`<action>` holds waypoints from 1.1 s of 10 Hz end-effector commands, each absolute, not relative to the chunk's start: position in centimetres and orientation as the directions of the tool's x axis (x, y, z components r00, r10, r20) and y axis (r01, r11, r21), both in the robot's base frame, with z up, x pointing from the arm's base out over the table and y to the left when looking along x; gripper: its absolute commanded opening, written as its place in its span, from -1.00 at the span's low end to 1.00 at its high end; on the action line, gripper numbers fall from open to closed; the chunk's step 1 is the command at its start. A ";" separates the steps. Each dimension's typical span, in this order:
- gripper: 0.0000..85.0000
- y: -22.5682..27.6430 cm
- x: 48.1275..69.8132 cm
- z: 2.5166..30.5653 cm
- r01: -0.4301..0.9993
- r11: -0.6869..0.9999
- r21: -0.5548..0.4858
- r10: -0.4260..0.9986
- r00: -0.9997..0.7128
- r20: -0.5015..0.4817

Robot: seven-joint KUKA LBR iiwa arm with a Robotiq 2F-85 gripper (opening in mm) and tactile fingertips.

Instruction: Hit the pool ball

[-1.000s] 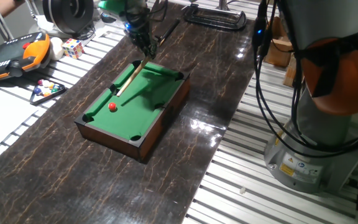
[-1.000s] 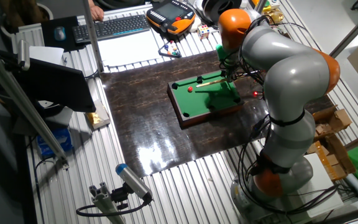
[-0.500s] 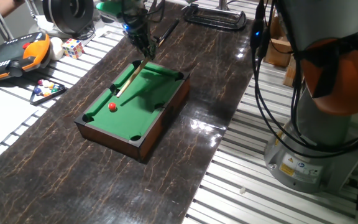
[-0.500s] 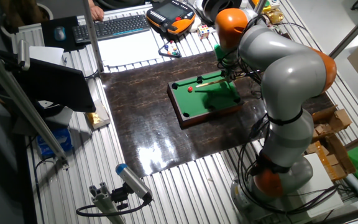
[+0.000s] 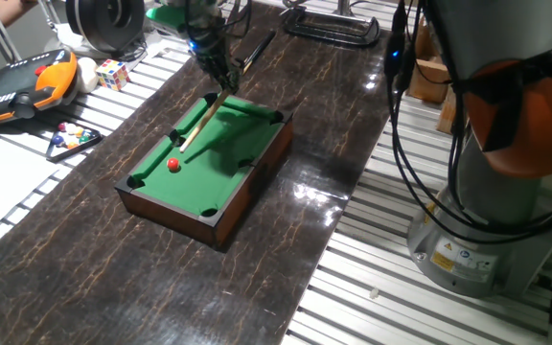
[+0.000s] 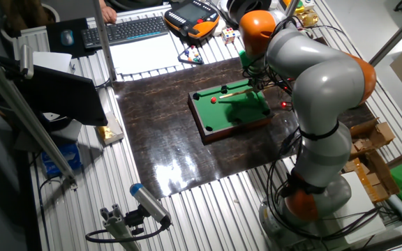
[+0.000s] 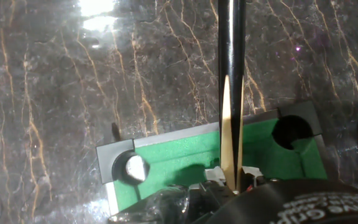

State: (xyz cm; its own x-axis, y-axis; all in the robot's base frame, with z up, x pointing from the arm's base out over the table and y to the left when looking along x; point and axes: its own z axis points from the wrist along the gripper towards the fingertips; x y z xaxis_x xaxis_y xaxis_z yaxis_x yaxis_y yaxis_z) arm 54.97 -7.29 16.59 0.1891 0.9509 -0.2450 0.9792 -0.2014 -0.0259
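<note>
One glossy red pool ball (image 5: 173, 164) on green felt (image 5: 220, 144)

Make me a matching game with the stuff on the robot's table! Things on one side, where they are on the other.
Things:
1. pool ball
2. cue stick
3. Rubik's cube
4. mini pool table

Places:
A. held in the claw
B. on the dark marble-look mat
C. on the green felt
D. beside the orange controller

Pairs: 1-C, 2-A, 3-D, 4-B
</note>
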 end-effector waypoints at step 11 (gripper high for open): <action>-0.98 -6.2 54.8 15.8 0.975 -0.223 -0.018 0.943 0.211 -0.256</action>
